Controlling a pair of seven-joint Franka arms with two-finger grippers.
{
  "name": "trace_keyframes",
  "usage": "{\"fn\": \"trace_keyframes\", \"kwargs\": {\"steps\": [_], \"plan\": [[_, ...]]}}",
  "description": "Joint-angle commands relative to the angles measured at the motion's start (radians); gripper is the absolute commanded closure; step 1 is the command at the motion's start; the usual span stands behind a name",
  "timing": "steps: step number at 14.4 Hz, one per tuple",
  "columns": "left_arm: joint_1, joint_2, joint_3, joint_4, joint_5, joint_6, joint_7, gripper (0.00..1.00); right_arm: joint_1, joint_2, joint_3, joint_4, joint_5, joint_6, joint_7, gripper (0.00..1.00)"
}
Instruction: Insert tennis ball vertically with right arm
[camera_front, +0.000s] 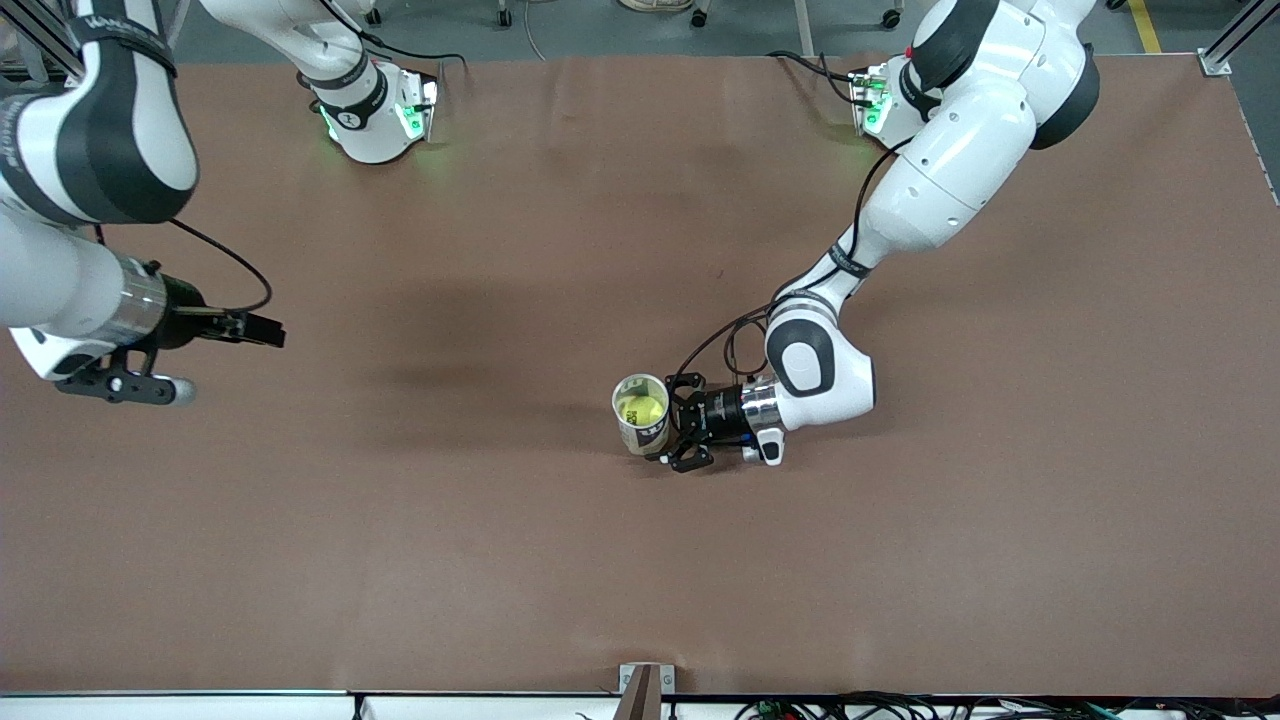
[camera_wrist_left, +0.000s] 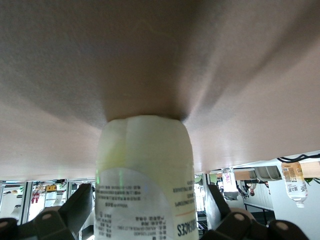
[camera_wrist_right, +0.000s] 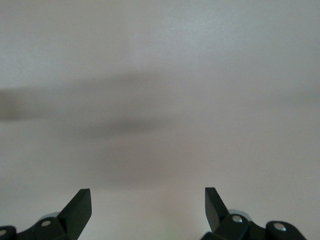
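Note:
A clear tube can (camera_front: 650, 436) with a printed label stands upright mid-table, mouth up. The yellow-green tennis ball (camera_front: 641, 408) sits inside it. My left gripper (camera_front: 666, 421) lies level at the table and is open. Its fingers (camera_front: 688, 382) bracket the can, one on each side. In the left wrist view the can (camera_wrist_left: 145, 160) fills the middle, with a gap to each of the fingers (camera_wrist_left: 79, 206). My right gripper (camera_front: 266, 330) hangs open and empty over the right arm's end of the table. The right wrist view shows its fingers (camera_wrist_right: 80, 206) wide apart above bare tabletop.
The brown tabletop (camera_front: 520, 560) stretches on every side of the can. Both arm bases (camera_front: 375, 120) stand along the edge farthest from the front camera. A small bracket (camera_front: 645, 685) sits at the nearest edge.

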Motion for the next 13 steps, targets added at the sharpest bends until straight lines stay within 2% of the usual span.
{"fn": "trace_keyframes", "kwargs": {"steps": [1, 6, 13], "plan": [[-0.005, -0.026, 0.013, -0.004, -0.023, -0.001, -0.027, 0.0, -0.019, -0.074, 0.016, -0.043, -0.071, -0.018, -0.055, 0.0], [0.004, -0.042, 0.013, -0.035, -0.023, 0.0, -0.038, 0.0, -0.097, -0.11, 0.018, -0.041, -0.072, -0.032, -0.127, 0.0], [0.038, -0.116, 0.013, -0.147, -0.017, -0.001, -0.045, 0.0, -0.113, -0.133, 0.016, -0.023, -0.07, -0.044, -0.129, 0.0]]}}
